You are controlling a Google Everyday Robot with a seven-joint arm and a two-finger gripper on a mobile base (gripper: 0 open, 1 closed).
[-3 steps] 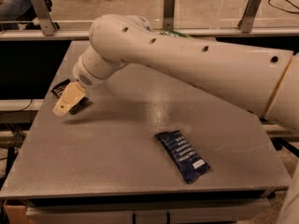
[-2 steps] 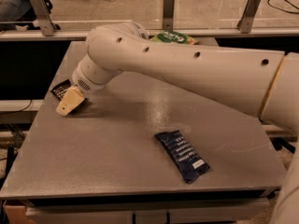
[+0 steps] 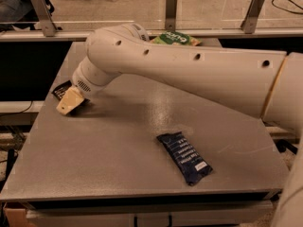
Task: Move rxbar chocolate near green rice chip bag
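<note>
The rxbar chocolate [image 3: 60,89], a small black wrapper with faint white text, lies at the table's left edge, partly hidden by my gripper [image 3: 69,102]. The gripper's tan fingers [image 3: 68,100] sit right over and against the bar's near end. The green rice chip bag [image 3: 177,39] lies at the far edge of the table, mostly hidden behind my white arm [image 3: 189,70], which stretches across the table from the right.
A larger dark blue bar wrapper [image 3: 184,157] with white text lies near the front right of the grey table [image 3: 109,164]. Metal posts and a rail [image 3: 171,8] run behind the table's far edge. The table's left edge is close to the gripper.
The arm has shifted slightly left and down, uncovering more of the green bag. The gripper stays at the black bar by the left edge.
</note>
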